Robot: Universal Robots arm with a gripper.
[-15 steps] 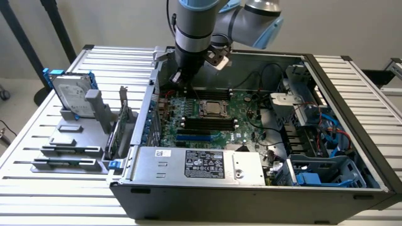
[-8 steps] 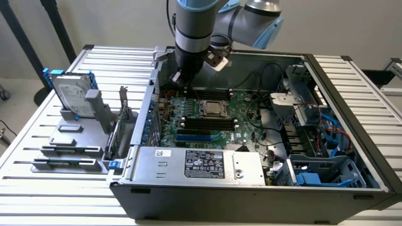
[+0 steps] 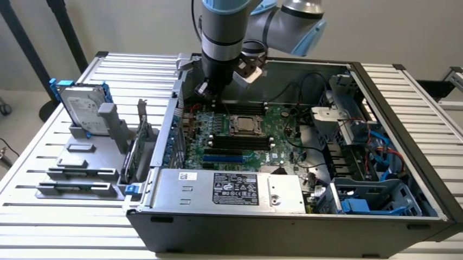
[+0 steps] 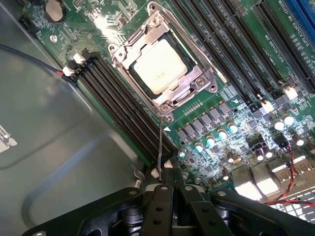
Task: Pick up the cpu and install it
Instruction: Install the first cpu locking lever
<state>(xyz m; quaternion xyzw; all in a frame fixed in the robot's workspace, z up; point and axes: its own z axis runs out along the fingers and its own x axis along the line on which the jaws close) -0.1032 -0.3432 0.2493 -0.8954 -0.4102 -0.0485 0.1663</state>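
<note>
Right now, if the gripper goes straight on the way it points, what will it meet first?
Most likely the free end of the socket lever, which runs up to the shut gripper; just behind it lies the motherboard. Depth is unclear, so it may already touch.

Slatted table [image 3: 65,230] with computer case [image 3: 289,230], rack [image 3: 79,181]
</note>
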